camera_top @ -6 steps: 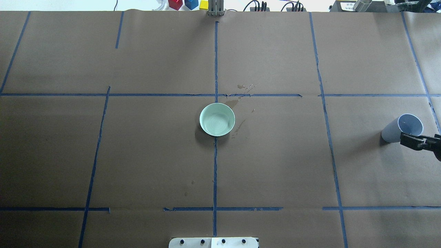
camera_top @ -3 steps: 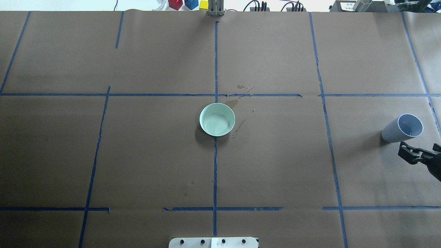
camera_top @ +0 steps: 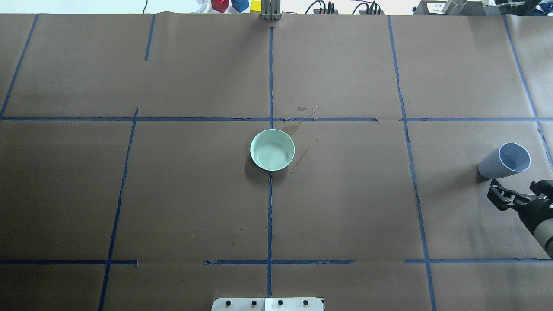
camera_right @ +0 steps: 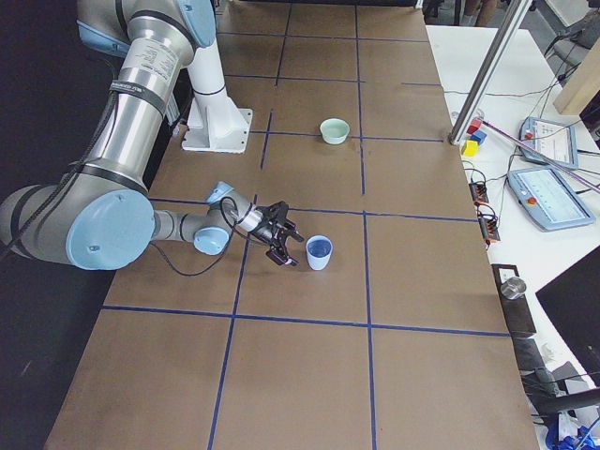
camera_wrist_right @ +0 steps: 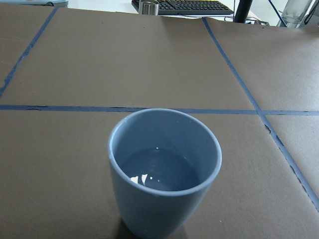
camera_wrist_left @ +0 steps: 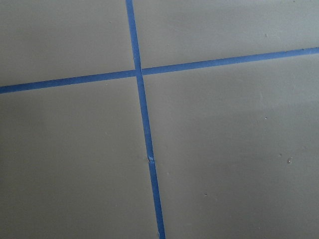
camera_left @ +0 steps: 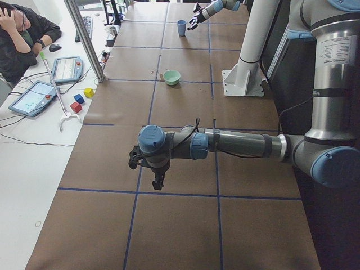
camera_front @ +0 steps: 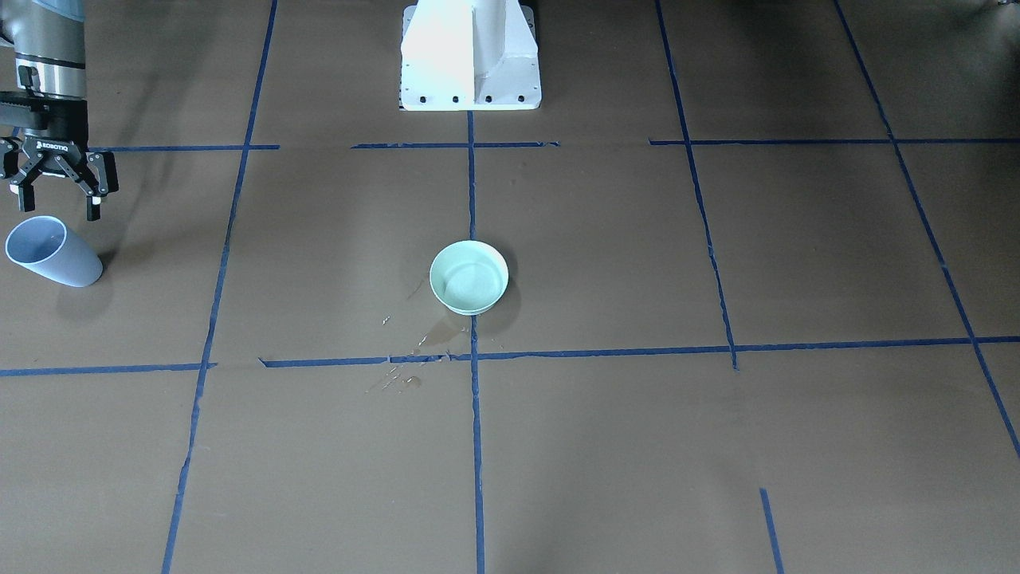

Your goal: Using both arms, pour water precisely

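1. Front-facing: right fingers [camera_front: 96, 195] spread wide, empty, just beside upright blue cup [camera_front: 52, 251]; green bowl [camera_front: 468, 277] central on surface [camera_front: 637, 239].
2. Left side: left fingers [camera_left: 159, 181] well apart from both; opening cannot be told.
3. Right wrist: water [camera_wrist_right: 154, 169] sits inside cup.

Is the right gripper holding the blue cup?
No, the right gripper is open beside the blue cup, with a clear gap between them.

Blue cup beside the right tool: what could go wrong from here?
The open right tool hangs close to the blue cup; a stray move could tip it, spilling the water inside. Wet patches beside the green bowl suggest any further pour may miss too.
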You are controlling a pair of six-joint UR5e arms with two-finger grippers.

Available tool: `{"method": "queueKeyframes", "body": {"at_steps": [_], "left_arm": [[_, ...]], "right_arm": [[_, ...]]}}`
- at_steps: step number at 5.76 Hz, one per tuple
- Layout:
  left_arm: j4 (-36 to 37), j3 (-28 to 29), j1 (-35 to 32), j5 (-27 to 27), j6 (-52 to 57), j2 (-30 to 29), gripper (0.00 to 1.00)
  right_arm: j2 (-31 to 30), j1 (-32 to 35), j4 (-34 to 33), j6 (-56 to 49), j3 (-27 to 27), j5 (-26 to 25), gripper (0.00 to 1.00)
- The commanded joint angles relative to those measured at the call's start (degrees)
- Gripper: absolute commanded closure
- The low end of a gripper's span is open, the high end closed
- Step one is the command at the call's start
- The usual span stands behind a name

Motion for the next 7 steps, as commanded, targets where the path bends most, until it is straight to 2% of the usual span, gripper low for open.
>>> {"method": "queueKeyframes", "body": {"at_steps": [1,7], "left_arm": [[0.0,0.0,0.0,0.0,0.0,0.0,0.0],[0.0,0.2,0.0,0.0,0.0,-0.2,0.0]], "right_arm": [[4.0,-0.2,1.0,0.1,-5.2,-3.4,0.01],[6.6,-0.2,1.1,-0.8,-9.2,-8.9,0.01]]}}
